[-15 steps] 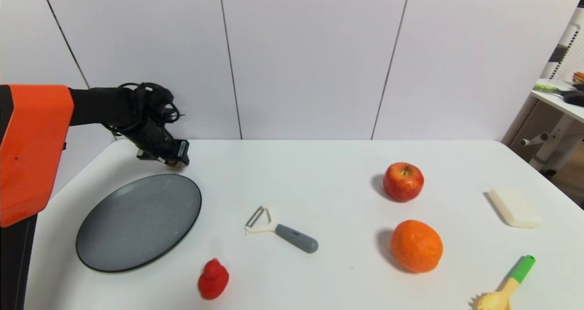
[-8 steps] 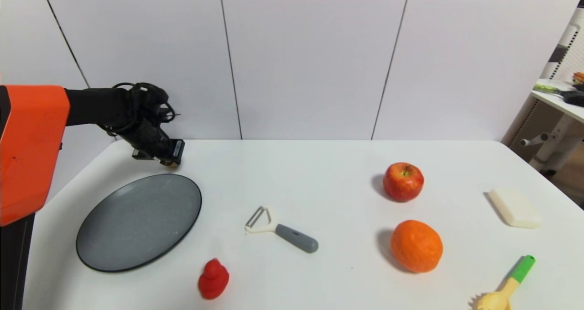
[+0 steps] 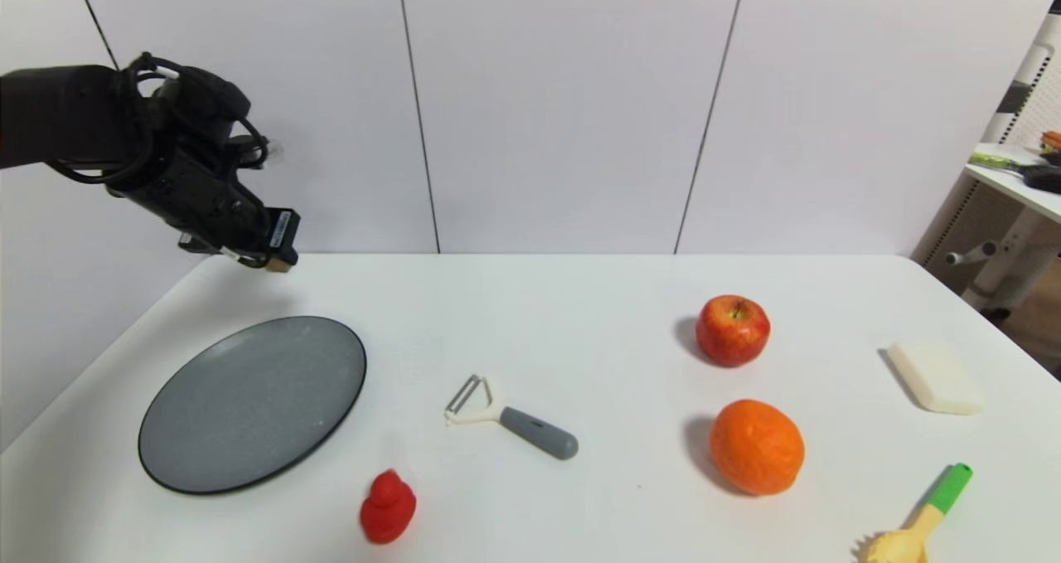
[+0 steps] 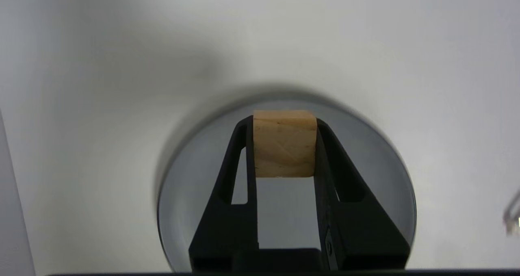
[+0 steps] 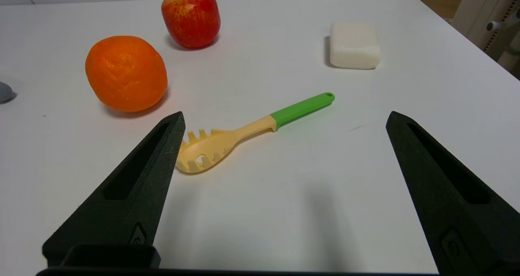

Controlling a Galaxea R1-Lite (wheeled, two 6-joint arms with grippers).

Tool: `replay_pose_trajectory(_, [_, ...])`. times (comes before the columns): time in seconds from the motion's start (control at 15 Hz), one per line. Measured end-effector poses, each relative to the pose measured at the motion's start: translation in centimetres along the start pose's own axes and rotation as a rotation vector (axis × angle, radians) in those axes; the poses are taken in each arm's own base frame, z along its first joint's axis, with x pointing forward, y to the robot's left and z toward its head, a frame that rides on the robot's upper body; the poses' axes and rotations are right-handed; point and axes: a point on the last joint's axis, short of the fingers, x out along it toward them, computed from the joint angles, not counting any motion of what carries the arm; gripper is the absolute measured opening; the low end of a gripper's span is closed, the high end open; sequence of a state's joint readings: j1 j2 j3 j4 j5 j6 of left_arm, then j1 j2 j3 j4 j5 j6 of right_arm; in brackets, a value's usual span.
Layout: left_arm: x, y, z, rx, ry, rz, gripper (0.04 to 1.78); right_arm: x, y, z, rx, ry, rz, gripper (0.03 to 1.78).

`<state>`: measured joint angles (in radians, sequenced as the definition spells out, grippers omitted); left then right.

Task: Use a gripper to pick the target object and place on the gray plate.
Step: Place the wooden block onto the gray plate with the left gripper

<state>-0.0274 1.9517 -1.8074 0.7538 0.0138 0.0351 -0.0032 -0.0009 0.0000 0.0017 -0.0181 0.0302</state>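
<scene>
Wooden cube [image 3: 278, 265], light brown and tiny, is seen in the head view pinched at the tip of the left gripper [image 3: 277, 261], raised above the white counter [image 3: 580, 364] near its far left corner. The black left arm enters from the left edge, cable-wrapped, with the gripper angled downward. The gray plate [image 3: 253, 403], round, flat, speckled and thinly rimmed in black, lies on the counter nearer the robot than the gripper, apart from the cube. A red toy duck [image 3: 387, 507], a gray-handled peeler [image 3: 507, 419], a glossy apple [image 3: 733, 330], a dimpled orange [image 3: 757, 446], a white rounded block [image 3: 935, 376] and a yellow-green slotted spoon [image 3: 916, 521] are noted elsewhere.

Left wrist view: the cube [image 4: 284, 143] is clamped between the two black tapered fingers [image 4: 233, 194], its faint grain lines visible. The plate [image 4: 378, 178] is seen behind it, with no contact.

Right wrist view: the right gripper [image 5: 284, 125] is held with fingers wide apart and nothing between them, low over the counter [image 5: 284, 211]. The spoon [image 5: 243, 133], orange [image 5: 126, 73], apple [image 5: 191, 17] and block [image 5: 354, 44] lie beyond.
</scene>
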Motion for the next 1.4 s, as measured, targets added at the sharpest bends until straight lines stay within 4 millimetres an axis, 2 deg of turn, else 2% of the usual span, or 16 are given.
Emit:
replay_pose_trajectory(0.13, [-1.5, -0.6, -3.0, 0.016, 0.099, -0.011, 0.41, 0.0, 0.0, 0.0, 0.0, 0.0, 0.0, 1.71])
replay_pose_trajectory(0.27, [-2.1, -1.0, -6.0, 0.029, 0.186, -0.015, 0.41, 0.0, 0.0, 0.0, 0.0, 0.0, 0.0, 1.71])
replay_pose_trajectory(0.47, [-2.3, -1.3, -8.6, 0.041, 0.259, -0.017, 0.41, 0.0, 0.0, 0.0, 0.0, 0.0, 0.0, 1.71])
replay_pose_trajectory(0.73, [-0.6, -1.4, -8.9, 0.07, 0.202, -0.02, 0.41, 0.0, 0.0, 0.0, 0.0, 0.0, 0.0, 1.71])
replay_pose_trajectory(0.8, [0.0, -1.4, -8.8, 0.073, 0.186, -0.02, 0.48, 0.0, 0.0, 0.0, 0.0, 0.0, 0.0, 1.71])
replay_pose_trajectory(0.93, [0.9, -1.4, -8.7, 0.075, 0.175, -0.02, 0.75, 0.0, 0.0, 0.0, 0.0, 0.0, 0.0, 1.71])
replay_pose_trajectory(1.13, [1.5, -1.5, -8.7, 0.076, 0.187, -0.025, 1.05, 0.0, 0.0, 0.0, 0.0, 0.0, 0.0, 1.71])
replay_pose_trajectory(1.27, [1.4, -1.5, -8.5, 0.076, 0.169, -0.024, 1.2, 0.0, 0.0, 0.0, 0.0, 0.0, 0.0, 1.71])
replay_pose_trajectory(1.4, [0.1, -1.4, -7.2, 0.078, 0.07, -0.022, 1.32, 0.0, 0.0, 0.0, 0.0, 0.0, 0.0, 1.71])
